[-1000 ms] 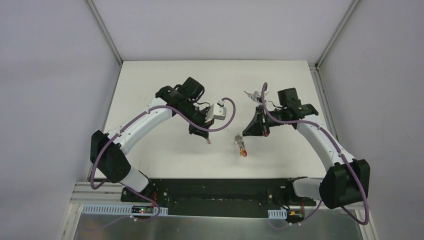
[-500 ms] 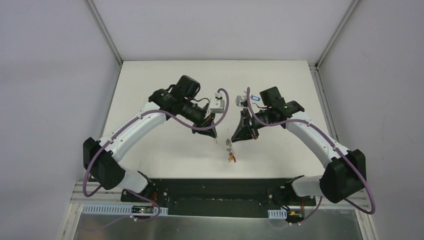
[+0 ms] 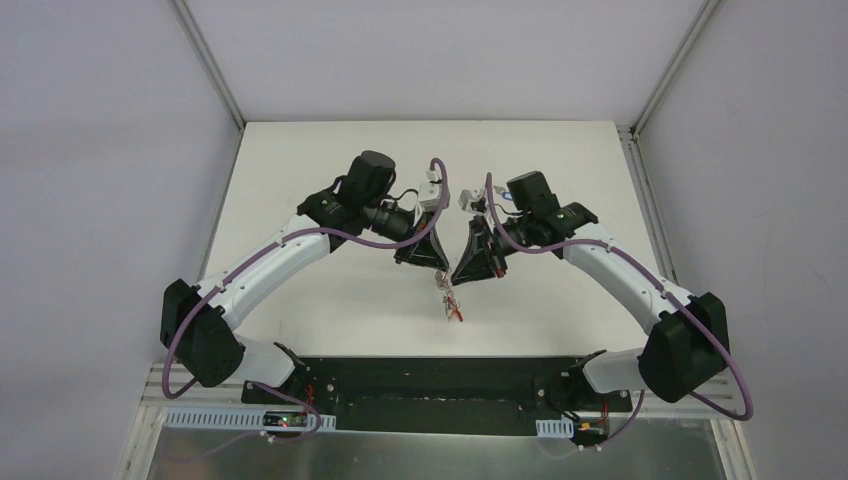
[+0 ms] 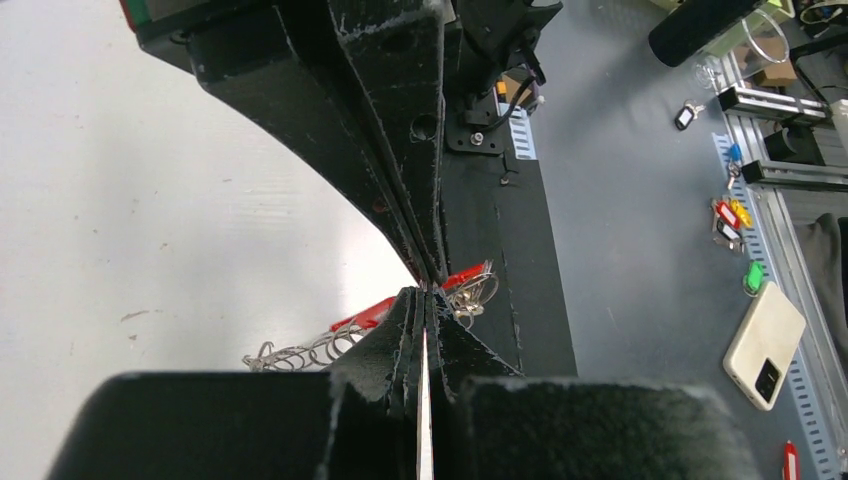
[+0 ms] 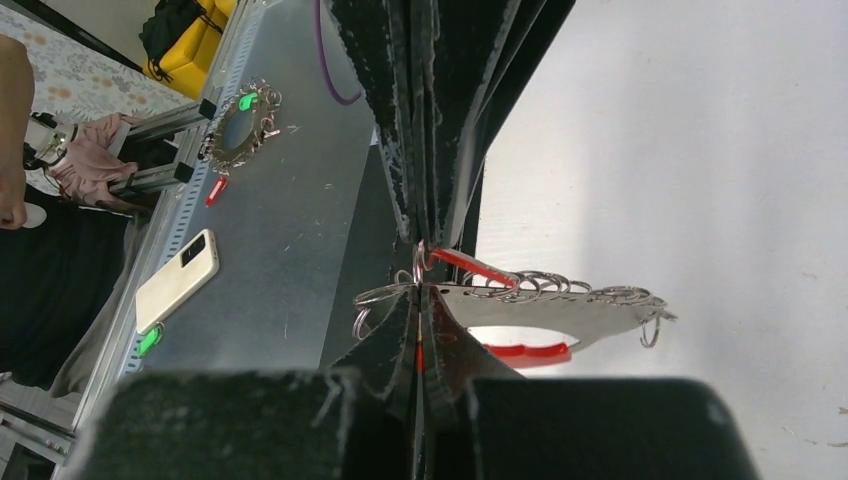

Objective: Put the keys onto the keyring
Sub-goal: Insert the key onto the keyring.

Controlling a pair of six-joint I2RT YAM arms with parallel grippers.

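The keyring hangs in my right gripper, which is shut on its end. Its grey rim carries a row of small metal rings, and red key tags hang from it. In the top view the keyring dangles well above the table between both arms. My left gripper is shut and nearly meets the right gripper tip to tip. A small ring pokes out of the left fingertips. The key itself is hidden between the pads. The keyring's red key tags show in the left wrist view.
The black base plate runs along the table's near edge, below the hanging keyring. Off the table on the grey bench lie a phone, spare tagged keys and another ring with keys.
Both arms have swung inward and their gripper tips now nearly meet. The keyring moved left with the right gripper. The left gripper moved right towards it.
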